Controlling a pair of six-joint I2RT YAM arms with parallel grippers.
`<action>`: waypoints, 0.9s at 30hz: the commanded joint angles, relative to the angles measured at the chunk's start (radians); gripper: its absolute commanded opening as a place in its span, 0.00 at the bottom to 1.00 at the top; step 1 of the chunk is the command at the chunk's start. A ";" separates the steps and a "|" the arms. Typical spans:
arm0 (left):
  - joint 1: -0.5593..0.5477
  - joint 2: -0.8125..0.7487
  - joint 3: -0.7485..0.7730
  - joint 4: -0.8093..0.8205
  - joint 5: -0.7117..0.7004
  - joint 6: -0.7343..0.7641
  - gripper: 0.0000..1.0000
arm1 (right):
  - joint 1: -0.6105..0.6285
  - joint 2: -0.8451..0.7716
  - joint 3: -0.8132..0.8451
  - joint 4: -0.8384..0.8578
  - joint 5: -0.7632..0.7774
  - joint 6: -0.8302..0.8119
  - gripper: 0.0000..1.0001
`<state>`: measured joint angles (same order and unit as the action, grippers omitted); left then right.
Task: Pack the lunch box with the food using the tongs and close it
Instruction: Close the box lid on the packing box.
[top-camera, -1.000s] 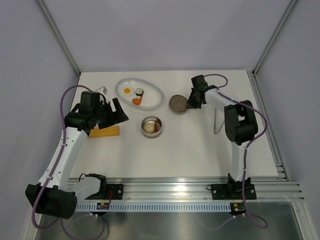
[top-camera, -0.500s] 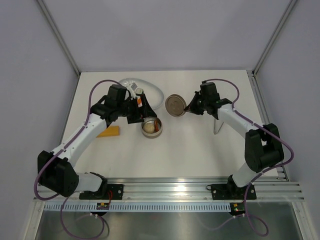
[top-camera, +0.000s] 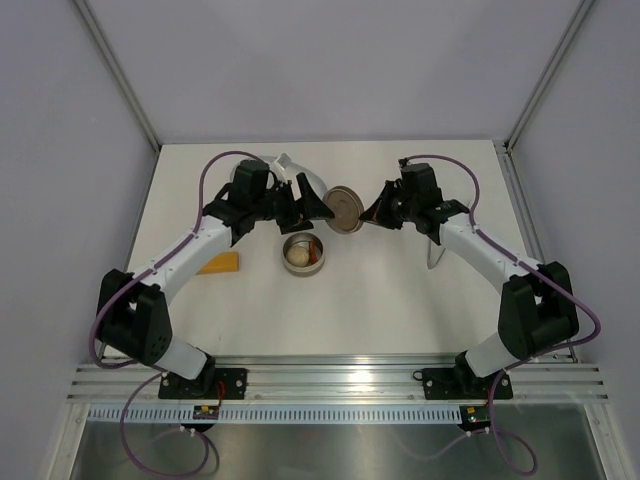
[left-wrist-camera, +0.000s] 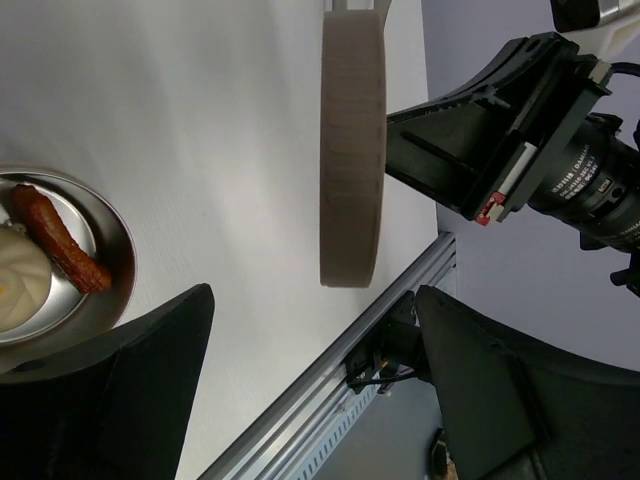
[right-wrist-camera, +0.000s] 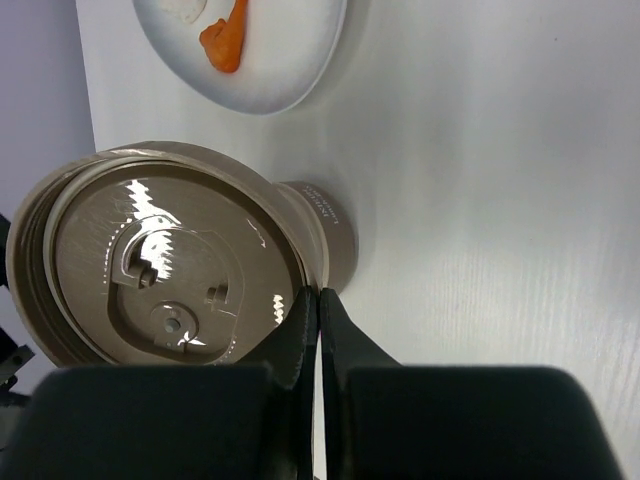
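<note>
The lid (top-camera: 345, 210) is held up on edge, pinched by the clenched right jaws, with the plate (right-wrist-camera: 290, 50) largely screened by the left arm (top-camera: 215, 230). The left jaws (spread wide, empty) have been swung from above the lunch box (top-camera: 303, 253), on the desk (top-camera: 380, 300), to beside the lid.

Lid (top-camera: 345, 210) hangs between left tool (top-camera: 312, 200), right tool (top-camera: 372, 215); tin (top-camera: 304, 272) mouth unobstructed.

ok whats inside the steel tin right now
A beige ball and a reddish-brown sausage lie in the tin. Anything underneath them is covered.
</note>
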<state>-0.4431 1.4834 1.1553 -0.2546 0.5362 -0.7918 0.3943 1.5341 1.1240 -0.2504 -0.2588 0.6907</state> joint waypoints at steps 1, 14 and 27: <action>-0.006 0.028 0.040 0.113 0.062 -0.038 0.83 | 0.015 -0.052 -0.013 0.046 -0.048 0.017 0.00; -0.054 0.077 0.113 0.055 -0.013 0.028 0.65 | 0.021 -0.066 -0.003 0.020 -0.065 0.004 0.00; -0.068 0.074 0.116 0.040 -0.035 0.040 0.22 | 0.023 -0.052 0.008 0.007 -0.068 0.003 0.00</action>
<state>-0.5060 1.5604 1.2285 -0.2321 0.5217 -0.7765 0.4061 1.5085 1.1084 -0.2554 -0.3023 0.6930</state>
